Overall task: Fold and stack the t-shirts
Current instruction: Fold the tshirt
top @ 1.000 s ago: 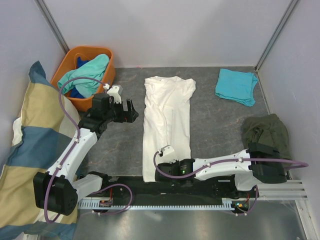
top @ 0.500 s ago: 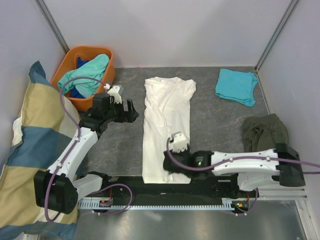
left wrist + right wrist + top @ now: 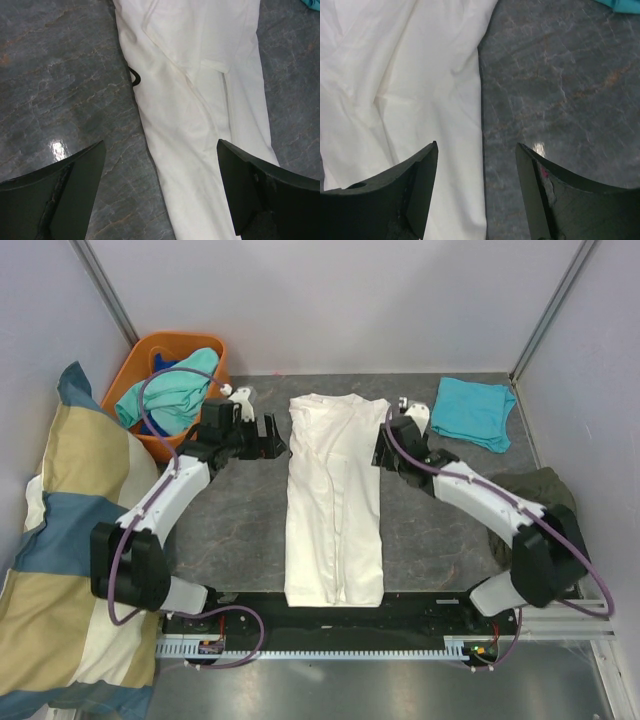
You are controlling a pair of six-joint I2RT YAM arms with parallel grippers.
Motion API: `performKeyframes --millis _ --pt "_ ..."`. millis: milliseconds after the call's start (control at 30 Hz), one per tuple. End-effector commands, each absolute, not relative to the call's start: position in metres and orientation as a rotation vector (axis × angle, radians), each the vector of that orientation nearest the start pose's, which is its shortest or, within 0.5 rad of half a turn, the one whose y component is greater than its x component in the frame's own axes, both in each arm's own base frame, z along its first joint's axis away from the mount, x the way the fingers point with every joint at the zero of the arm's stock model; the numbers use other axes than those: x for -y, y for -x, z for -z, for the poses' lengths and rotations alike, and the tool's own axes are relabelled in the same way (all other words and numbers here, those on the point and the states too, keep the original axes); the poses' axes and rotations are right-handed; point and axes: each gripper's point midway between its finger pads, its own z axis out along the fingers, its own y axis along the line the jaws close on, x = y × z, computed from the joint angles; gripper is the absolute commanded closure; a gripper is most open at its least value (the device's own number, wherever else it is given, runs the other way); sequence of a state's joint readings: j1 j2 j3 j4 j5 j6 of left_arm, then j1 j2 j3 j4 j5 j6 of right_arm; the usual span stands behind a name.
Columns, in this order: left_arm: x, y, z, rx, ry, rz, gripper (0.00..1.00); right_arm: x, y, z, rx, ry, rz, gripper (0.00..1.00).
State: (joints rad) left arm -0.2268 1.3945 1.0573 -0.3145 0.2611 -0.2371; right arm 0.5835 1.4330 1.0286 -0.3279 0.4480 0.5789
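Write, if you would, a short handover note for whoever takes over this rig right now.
Left end effector: open, empty, at the white t-shirt's far end, left edge.
Right end effector: open, empty, at the same end's right edge.
Done: white t-shirt folded into a long strip, table centre; turquoise t-shirt folded, far right.
Mint-green t-shirt and blue t-shirt lie unfolded in the orange basket.
Left: probably fold the strip crosswise, stack it on the turquoise one, then do the basket's shirts.

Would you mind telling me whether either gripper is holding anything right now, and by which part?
Nothing is held: the left gripper and right gripper both stand open over the cream-white t-shirt's side edges.
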Motion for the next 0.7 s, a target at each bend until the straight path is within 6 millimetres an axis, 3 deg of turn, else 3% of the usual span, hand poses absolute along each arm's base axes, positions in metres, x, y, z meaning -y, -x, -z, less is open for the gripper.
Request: performKeyframes --millis 0,33,67,133,167,300,500,667 --pt "0.154 -0.418 -0.201 -2.146 -0.098 0.567 0.0 -0.181 -0.434 -0.168 -2.133 -0.153 -0.275 0.28" --pt "0.155 -0.424 -0.201 -2.144 -0.099 0.563 0.0 -0.179 -0.446 -0.151 -2.163 -0.159 -0.275 0.28" --pt "0.157 -0.435 -0.195 -2.158 -0.102 0.56 0.0 -0.17 -0.459 -0.148 -2.161 -0.181 -0.279 0.28" --pt "0.16 -0.448 -0.198 -2.148 -0.109 0.562 0.0 -0.172 -0.483 -0.141 -2.168 -0.179 -0.33 0.29" --pt "0.162 -0.453 -0.188 -2.169 -0.107 0.561 0.0 -0.166 -0.493 -0.14 -2.168 -0.185 -0.333 0.28" --pt "0.167 -0.469 -0.174 -2.192 -0.108 0.57 0.0 -0.17 -0.533 -0.132 -2.174 -0.142 -0.394 0.29" --pt "0.173 -0.486 -0.15 -2.205 -0.102 0.579 0.0 -0.205 -0.559 -0.138 -2.152 0.022 -0.55 0.31" --pt "0.18 -0.501 -0.141 -2.186 -0.095 0.615 0.0 -0.232 -0.566 -0.143 -2.136 0.132 -0.689 0.33"
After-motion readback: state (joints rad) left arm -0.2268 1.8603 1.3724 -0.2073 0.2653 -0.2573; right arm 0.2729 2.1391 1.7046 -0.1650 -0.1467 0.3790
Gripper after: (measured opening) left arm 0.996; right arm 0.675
